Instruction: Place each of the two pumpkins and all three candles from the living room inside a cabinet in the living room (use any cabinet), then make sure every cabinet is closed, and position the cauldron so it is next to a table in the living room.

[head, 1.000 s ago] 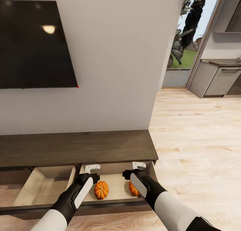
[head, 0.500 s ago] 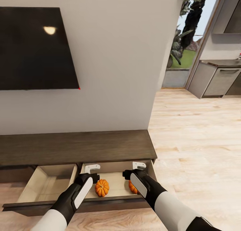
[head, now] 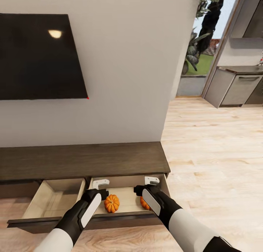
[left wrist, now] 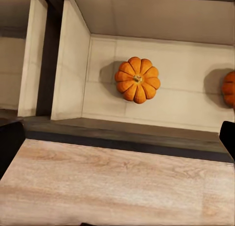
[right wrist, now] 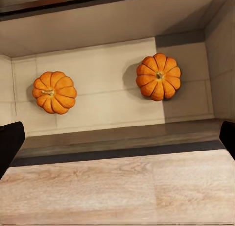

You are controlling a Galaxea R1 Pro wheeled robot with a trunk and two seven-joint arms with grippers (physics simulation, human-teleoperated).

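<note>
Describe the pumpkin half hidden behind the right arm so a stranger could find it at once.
Under the wall-mounted TV runs a long dark-brown cabinet with two open drawers. In the drawer nearer the cabinet's right end lie two pumpkins; this pumpkin lies nearest that end, partly hidden by the right gripper, while the other pumpkin lies in plain view.

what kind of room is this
Most likely a living room in a home: a flat dark TV hangs on the wall above a low dark-brown cabinet with open drawers, one holding two pumpkins, on light wood flooring, with kitchen units beyond.
</note>
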